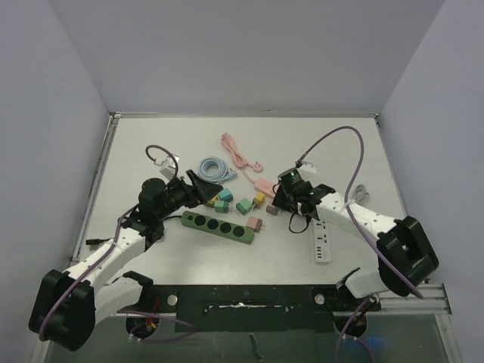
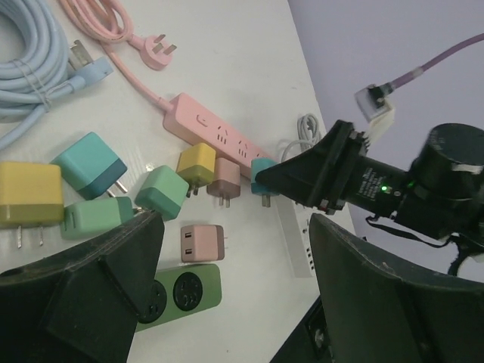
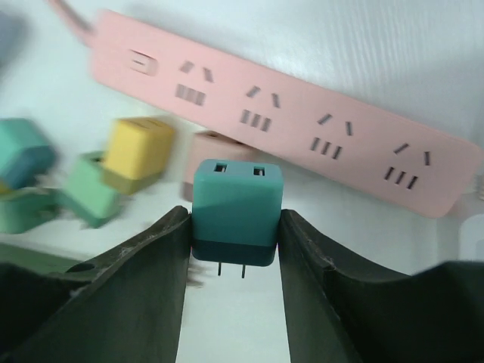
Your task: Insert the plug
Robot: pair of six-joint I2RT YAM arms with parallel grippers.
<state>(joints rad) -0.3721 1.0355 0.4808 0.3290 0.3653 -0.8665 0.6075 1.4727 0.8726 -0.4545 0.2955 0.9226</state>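
The right gripper (image 3: 235, 221) is clamping a teal cube-shaped plug with two USB ports (image 3: 237, 198) between both fingers, with its two metal prongs pointing down. The plug is being held just on the near side of the long pink plastic power strip (image 3: 302, 128), whose far-left end is showing in the right wrist view. The prongs are not touching the white table (image 1: 348, 151). From above, the plug itself is being hidden under the gripper body. The left gripper (image 2: 233, 224) is standing apart with nothing between its fingers, over a yellow plug (image 2: 203, 242); the left finger is cutting off part of the dark green round-socket power strip (image 1: 217, 225) in the left wrist view. The loose yellow, teal and green plugs (image 2: 161, 191) to the left are appearing badly blurred in the right wrist view. The white power strip (image 1: 322, 243) is lying near right, partly covered by the right arm.
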